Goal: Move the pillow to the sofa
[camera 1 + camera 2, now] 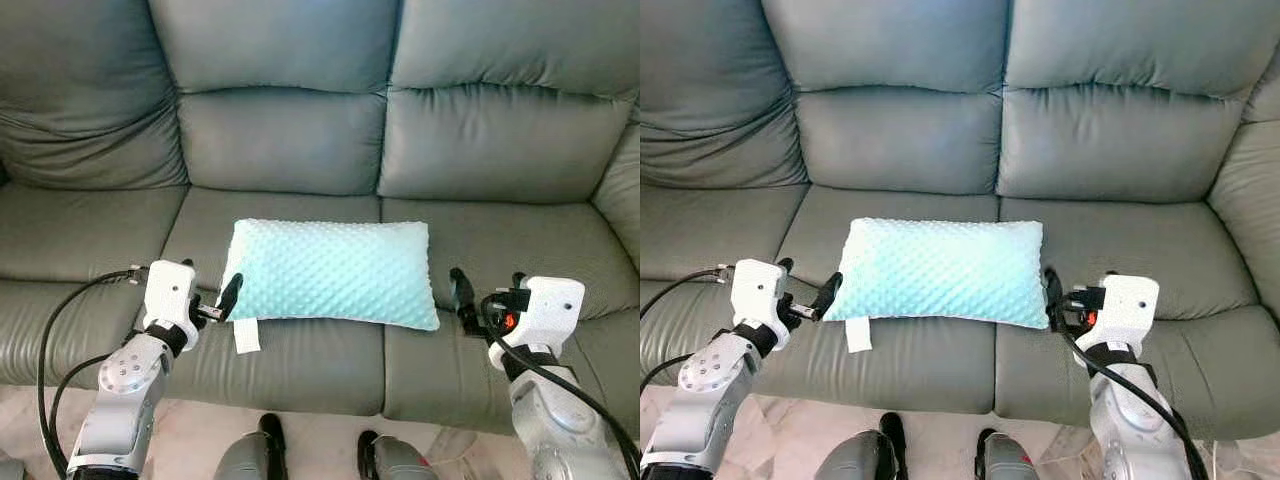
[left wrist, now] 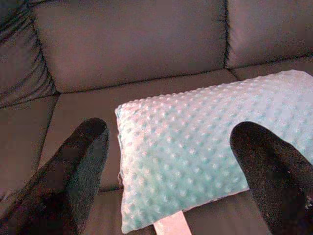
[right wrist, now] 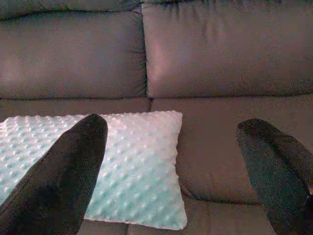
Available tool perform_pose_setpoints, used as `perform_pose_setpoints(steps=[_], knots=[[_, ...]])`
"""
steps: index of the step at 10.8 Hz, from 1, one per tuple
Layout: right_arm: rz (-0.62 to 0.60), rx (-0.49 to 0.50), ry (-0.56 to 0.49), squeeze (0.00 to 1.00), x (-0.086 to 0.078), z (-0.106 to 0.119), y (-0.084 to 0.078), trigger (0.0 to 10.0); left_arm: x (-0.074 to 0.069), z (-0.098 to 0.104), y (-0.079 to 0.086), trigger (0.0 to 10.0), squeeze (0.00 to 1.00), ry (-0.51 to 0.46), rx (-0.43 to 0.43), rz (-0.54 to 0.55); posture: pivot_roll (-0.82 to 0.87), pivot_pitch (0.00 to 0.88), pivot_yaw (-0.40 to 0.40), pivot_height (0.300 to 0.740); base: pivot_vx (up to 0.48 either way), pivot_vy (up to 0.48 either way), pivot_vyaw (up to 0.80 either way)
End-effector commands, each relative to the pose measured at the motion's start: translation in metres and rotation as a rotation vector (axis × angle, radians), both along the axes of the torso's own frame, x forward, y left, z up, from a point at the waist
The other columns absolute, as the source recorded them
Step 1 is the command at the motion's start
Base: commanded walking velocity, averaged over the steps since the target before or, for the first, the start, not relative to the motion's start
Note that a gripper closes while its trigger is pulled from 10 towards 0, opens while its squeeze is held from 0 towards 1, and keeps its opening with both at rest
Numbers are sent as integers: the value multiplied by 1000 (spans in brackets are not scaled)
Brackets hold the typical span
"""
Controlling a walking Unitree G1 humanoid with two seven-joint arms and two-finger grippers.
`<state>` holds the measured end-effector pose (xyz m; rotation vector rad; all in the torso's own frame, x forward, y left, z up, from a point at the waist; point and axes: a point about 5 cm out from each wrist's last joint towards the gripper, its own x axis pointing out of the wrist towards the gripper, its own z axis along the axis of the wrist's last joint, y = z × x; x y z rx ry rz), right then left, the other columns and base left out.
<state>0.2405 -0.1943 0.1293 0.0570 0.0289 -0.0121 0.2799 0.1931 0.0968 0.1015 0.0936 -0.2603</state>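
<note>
Pillow (image 1: 330, 272) lies flat on the sofa (image 1: 300, 140) seat, straddling the seam between the middle and right cushions, long side along the front edge, set nearer the backrest than that edge. White tag (image 1: 246, 336) hangs off its front-left corner toward the seat edge.

Left gripper (image 1: 222, 305) sits at the pillow's left short edge, fingers spread, holding nothing; one finger (image 2: 73, 171) is above the seat beside the pillow, the other (image 2: 271, 169) is over the fabric. Right gripper (image 1: 470, 300) is just off the right short edge, fingers apart too, empty, one finger (image 3: 58, 176) over the pillow corner and the other (image 3: 276, 169) over bare seat.

Judgement: placement looks done, pillow fully supported. What remains is clearing the arms.

Risks:
- Left fingertip appears close to or touching the pillow edge; can't tell contact for sure. Pulling back low could drag the bumpy fabric or snag the tag and slide the pillow toward the front edge.
- Right finger near the corner could do the same, rotating it.
- Pillow is soft and light, so little friction is needed to shift it; a push off the front edge puts it on the floor.

Lifting clear before retracting would avoid this.
</note>
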Motion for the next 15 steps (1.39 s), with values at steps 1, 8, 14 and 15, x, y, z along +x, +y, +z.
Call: perform_pose_setpoints(steps=[1,8,14,15], knots=[[-1,4,16,0,-1,-5,0,10000,-3,-7,3,10000,0,31,11,5,-169,256,66,740,0,0,0],[29,11,34,0,-3,-7,4,10000,-8,-13,0,10000,0,50,4,14,-174,271,48,740,0,0,0],[53,6,47,0,-5,-8,6,10000,-14,-17,-2,10000,0,64,-2,25,-178,287,36,740,0,0,0],[54,6,47,0,-5,-8,6,10000,-14,-18,-2,10000,0,64,-3,26,-175,287,31,740,0,0,0]])
